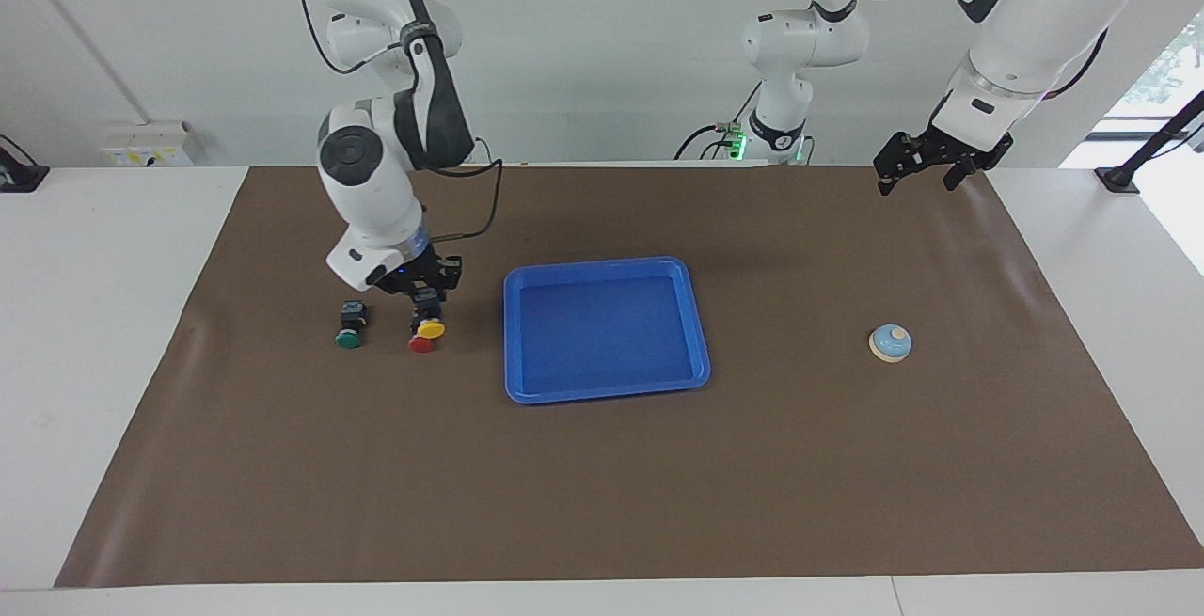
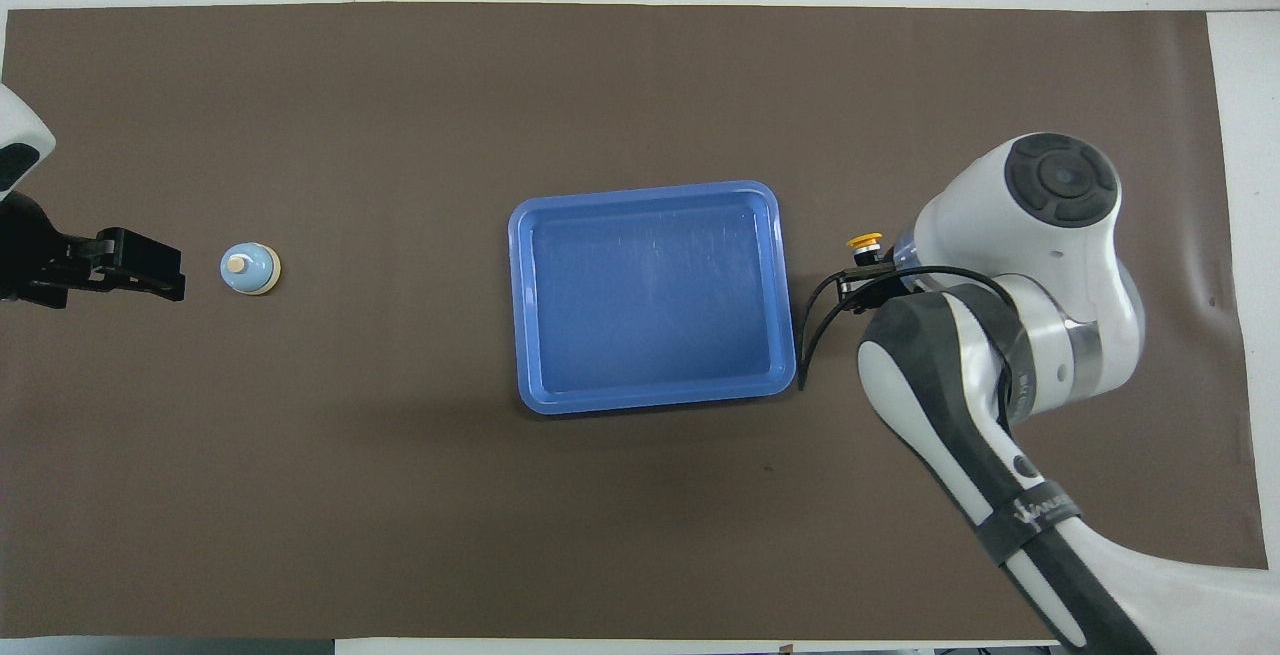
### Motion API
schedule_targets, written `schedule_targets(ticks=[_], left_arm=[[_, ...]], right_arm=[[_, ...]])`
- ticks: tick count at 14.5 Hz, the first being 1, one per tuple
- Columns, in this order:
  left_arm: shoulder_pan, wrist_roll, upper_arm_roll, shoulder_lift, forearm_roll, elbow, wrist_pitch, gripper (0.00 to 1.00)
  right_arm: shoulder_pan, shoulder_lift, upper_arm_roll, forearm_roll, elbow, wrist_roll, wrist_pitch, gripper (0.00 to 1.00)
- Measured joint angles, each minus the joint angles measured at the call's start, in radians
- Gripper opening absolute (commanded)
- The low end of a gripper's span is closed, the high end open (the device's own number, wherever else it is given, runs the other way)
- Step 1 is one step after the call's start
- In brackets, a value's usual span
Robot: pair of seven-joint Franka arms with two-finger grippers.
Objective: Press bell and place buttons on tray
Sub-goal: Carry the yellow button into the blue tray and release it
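My right gripper (image 1: 428, 300) is shut on the black body of the yellow button (image 1: 430, 326), cap pointing away from the robots. It hangs just above the red button (image 1: 420, 344), close beside the blue tray (image 1: 602, 264). From overhead, the yellow cap (image 2: 864, 240) shows next to the tray (image 2: 650, 189), and the right arm hides the red and green buttons. The green button (image 1: 348, 338) lies on the mat beside the red one. The light-blue bell (image 1: 890, 342) (image 2: 248, 267) stands toward the left arm's end. My left gripper (image 1: 917, 179) (image 2: 176, 273) waits open, raised over the mat.
A brown mat (image 1: 602, 484) covers the table, with white tabletop (image 1: 94, 315) around it. The right arm's forearm and its looping black cable (image 2: 815, 320) hang over the mat beside the tray.
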Motion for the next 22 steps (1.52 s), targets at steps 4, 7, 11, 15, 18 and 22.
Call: schedule_targets(ticks=[4, 7, 11, 15, 18, 22], left_arm=[[0.000, 0.000, 0.000, 0.000, 0.000, 0.000, 0.000, 1.00], [0.000, 0.000, 0.000, 0.000, 0.000, 0.000, 0.000, 1.00], [0.000, 0.000, 0.000, 0.000, 0.000, 0.000, 0.000, 1.00], [0.000, 0.000, 0.000, 0.000, 0.000, 0.000, 0.000, 1.00], [0.000, 0.000, 0.000, 0.000, 0.000, 0.000, 0.000, 1.00], [0.000, 0.000, 0.001, 0.000, 0.000, 0.000, 0.000, 1.00]], right_arm=[[0.112, 0.024, 0.000, 0.000, 0.004, 0.141, 0.041, 0.00], [0.158, 0.098, 0.000, 0.000, 0.058, 0.241, 0.054, 0.00], [0.172, 0.164, 0.000, 0.002, 0.111, 0.330, 0.064, 0.00], [0.207, 0.205, 0.000, 0.002, 0.152, 0.366, 0.069, 0.00], [0.222, 0.222, 0.000, 0.003, 0.145, 0.377, 0.087, 0.00], [0.233, 0.225, 0.000, 0.004, 0.121, 0.405, 0.098, 0.29]])
